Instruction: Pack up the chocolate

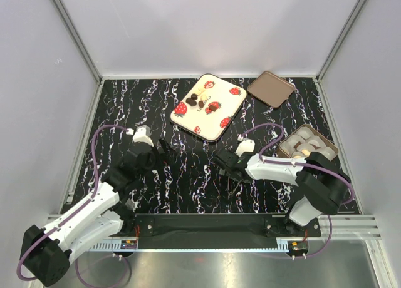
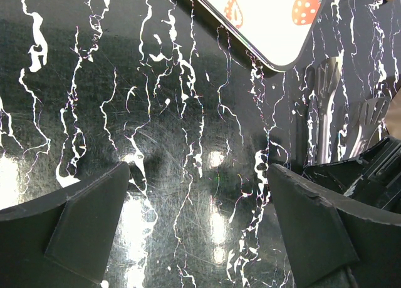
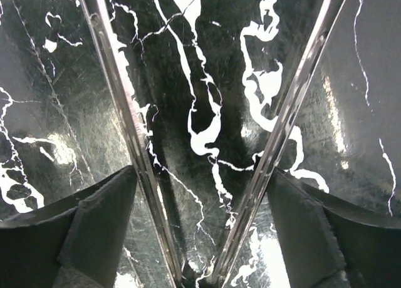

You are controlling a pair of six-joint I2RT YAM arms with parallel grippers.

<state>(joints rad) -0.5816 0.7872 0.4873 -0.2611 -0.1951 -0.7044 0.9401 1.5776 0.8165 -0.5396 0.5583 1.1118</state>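
Top external: the chocolate (image 1: 199, 102) is seen clustered on the strawberry-printed tray (image 1: 210, 120), ahead of both end effectors, to the right of the left end effector (image 1: 164, 148) and to the left of the right end effector (image 1: 225, 164); the left end effector is released and empty above the worktop (image 1: 188, 188); metal tongs (image 3: 121, 113) are between the fingers of the right end effector, their arms spread wide.

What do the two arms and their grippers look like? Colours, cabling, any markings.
Both are alike. The left arm and right arm have white link shells with black joint housings. A purple cable loops along the left arm, and another along the right. The left gripper and right gripper have matte black, wedge-shaped fingers. No markings are legible.
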